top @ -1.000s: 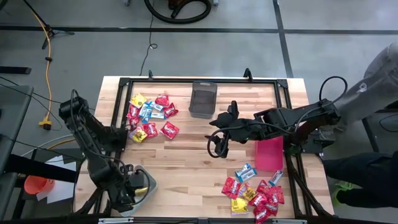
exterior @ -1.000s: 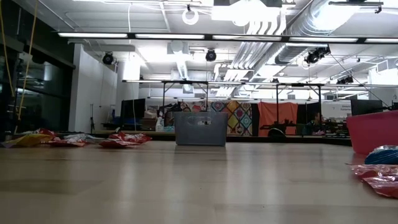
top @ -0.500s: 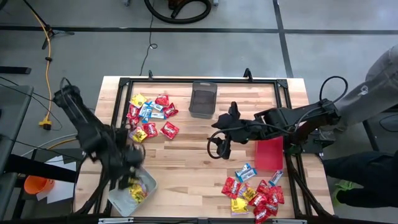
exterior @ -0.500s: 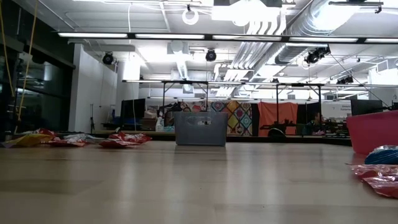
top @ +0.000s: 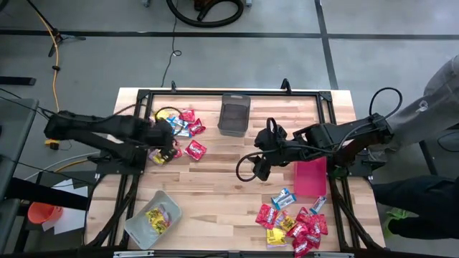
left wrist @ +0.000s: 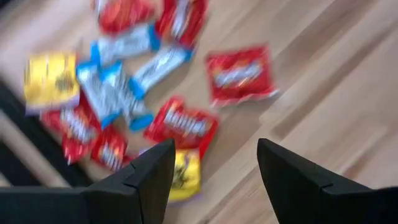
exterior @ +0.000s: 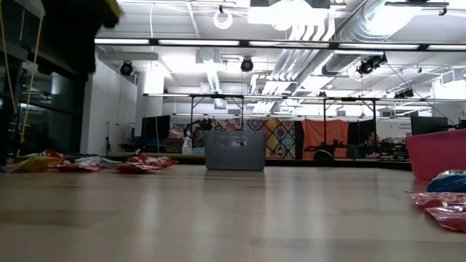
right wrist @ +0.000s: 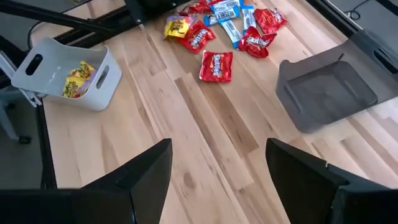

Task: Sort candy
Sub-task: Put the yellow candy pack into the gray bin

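Note:
A far-left pile of candy holds red, yellow and blue-and-white packets lying flat on the wood; the left wrist view shows it as candy. My left gripper hovers open above that pile, its fingers apart with nothing between them. A second candy pile lies near the near-right corner. My right gripper hangs open over the table's middle, above bare wood. A clear grey bin at the near-left corner holds yellow packets.
A dark plastic bin stands at the far middle and a red bin by the right edge. A black frame runs around the table top. Bare wood lies between the two piles. A person's grey sleeve shows at the right.
My left arm has swung from above the clear grey bin at the near-left corner toward the far edge and now reaches over the far-left candy pile. It now shows at the low view's top left.

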You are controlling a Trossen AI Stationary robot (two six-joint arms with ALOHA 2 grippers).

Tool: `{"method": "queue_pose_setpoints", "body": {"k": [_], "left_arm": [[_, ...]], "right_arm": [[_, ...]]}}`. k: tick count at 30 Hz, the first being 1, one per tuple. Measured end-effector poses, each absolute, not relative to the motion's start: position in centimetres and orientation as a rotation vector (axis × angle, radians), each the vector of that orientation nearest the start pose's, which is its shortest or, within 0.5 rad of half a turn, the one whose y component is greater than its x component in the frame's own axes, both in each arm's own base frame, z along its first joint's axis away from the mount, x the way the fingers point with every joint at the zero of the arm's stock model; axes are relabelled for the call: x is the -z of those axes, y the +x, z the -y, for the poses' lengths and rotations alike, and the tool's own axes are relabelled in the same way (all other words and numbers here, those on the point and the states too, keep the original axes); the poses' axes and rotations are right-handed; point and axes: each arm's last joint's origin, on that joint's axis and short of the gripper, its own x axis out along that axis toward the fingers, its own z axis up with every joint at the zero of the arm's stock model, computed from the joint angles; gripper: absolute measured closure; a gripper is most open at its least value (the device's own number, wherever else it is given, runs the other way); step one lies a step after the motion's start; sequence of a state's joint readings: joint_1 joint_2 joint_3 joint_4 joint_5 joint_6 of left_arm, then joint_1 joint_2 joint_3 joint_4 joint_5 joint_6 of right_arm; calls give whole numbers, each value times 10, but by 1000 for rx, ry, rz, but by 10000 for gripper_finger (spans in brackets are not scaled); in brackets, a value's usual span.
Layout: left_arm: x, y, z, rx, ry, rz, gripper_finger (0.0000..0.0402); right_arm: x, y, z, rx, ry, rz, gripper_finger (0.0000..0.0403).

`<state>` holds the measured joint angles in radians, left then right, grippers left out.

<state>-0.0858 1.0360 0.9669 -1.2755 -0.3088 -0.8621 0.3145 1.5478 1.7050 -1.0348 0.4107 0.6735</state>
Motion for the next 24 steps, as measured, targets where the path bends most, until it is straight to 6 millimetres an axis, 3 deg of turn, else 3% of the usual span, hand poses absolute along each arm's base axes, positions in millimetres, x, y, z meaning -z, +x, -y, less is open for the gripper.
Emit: {"method": "queue_pose_setpoints", "body": {"k": [6, 10, 15, 24], "left_arm": [[-223, 155, -3, -864, -529, -1371, 186], [-199, 153, 1, -909, -607, -1383, 186], [-185, 154, 5, -921, -663, -1327, 186], [-173, 151, 9, -904, -648, -1376, 186]], "right_arm": [[-392, 295, -84, 360, 321, -744, 148], [-392, 295, -84, 354, 303, -747, 148], [-393, 295, -83, 373, 285, -736, 148], [-392, 295, -83, 376, 283, -737, 148]]}}
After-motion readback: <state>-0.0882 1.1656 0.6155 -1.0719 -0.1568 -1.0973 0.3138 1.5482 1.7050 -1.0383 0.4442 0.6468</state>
